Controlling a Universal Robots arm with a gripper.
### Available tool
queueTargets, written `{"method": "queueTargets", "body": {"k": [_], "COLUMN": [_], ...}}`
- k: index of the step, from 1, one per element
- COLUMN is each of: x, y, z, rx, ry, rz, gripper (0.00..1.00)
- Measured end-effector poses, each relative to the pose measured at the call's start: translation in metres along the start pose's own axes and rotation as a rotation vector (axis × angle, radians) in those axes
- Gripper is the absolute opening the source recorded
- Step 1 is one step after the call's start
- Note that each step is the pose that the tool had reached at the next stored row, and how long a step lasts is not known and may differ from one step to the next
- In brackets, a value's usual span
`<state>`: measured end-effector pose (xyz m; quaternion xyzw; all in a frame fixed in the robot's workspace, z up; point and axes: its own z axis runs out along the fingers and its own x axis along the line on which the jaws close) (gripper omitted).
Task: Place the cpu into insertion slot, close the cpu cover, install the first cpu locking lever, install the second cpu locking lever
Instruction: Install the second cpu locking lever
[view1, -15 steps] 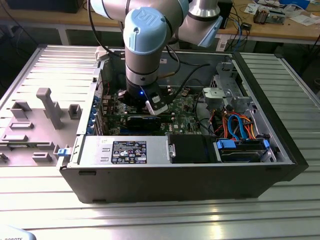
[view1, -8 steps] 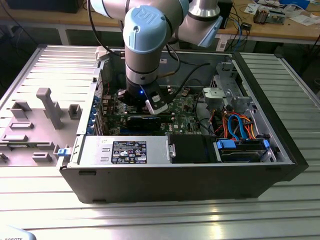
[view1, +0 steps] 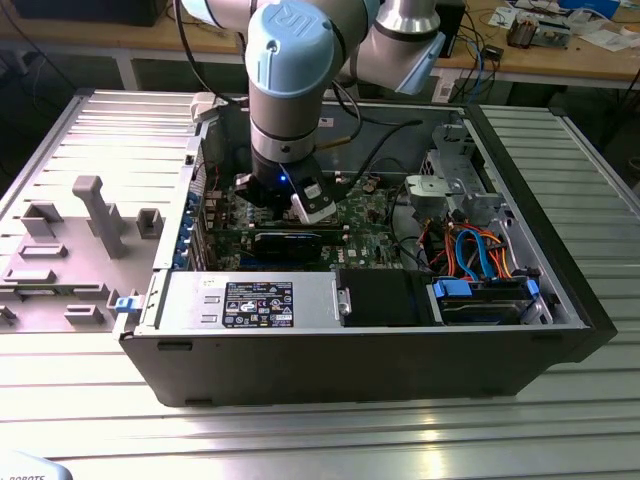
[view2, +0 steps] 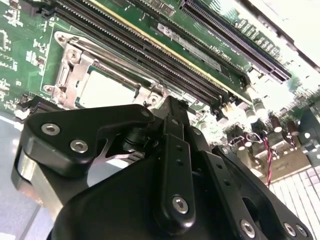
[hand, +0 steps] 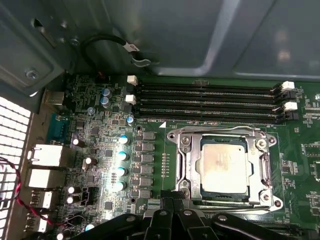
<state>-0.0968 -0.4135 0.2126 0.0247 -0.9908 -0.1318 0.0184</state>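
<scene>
The cpu (hand: 224, 167) lies flat in the insertion slot (hand: 176, 139) on the green board, dull silver top up. The cpu cover (hand: 191, 167) is down around it, its window framing the chip. A thin metal lever (hand: 220, 131) runs along the slot's far side, and another lies along the near side by the fingers. My gripper (hand: 170, 196) is shut, its black fingertips together just off the slot's near corner, with nothing visible between them. The second wrist view has the gripper (view2: 172, 105) in front of the cpu (view2: 102, 90) and cover (view2: 75, 62). In the exterior view the gripper (view1: 287, 200) reaches down into the case.
Long black memory slots (hand: 205, 102) run beside the socket. Capacitors (hand: 121, 155) and rear ports (hand: 47, 155) stand on the other side. The open computer case (view1: 350, 360) holds a power supply (view1: 250, 300), drive cage (view1: 455, 185) and cables (view1: 470, 250). A grey fixture tray (view1: 70, 240) sits at the exterior view's left.
</scene>
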Motion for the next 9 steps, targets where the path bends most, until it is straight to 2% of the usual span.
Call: {"method": "queueTargets", "body": {"k": [9], "x": [0.0001], "y": [0.0005], "z": [-0.0017], "rx": [-0.0001], "ry": [0.0009], "rz": [0.0], "gripper": [0.11]}}
